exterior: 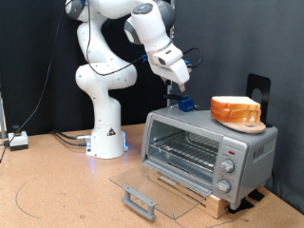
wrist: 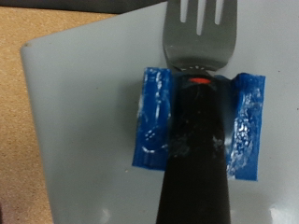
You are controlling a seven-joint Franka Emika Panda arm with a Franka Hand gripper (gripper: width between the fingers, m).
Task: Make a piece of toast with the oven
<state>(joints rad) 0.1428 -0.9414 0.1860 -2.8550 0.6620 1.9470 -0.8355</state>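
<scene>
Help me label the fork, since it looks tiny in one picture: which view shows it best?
The wrist view: the fork fills the frame, steel tines and black handle lying in a blue holder on the oven top. The exterior view shows only a thin dark handle beneath the gripper.

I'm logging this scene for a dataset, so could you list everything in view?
oven: one, silver, on a wooden board; glass door folded down open, wire rack bare.
pieces of toast: a stack, orange-brown crust, on a round tan dish on the oven's top, towards the exterior view's right.
fork: one, black handle, silver tines, resting in a blue holder on the oven's top.
black stand: one, behind the toast.
table: one, brown.
gripper: one, white arm, just above the blue holder; jaws' state unclear.
</scene>
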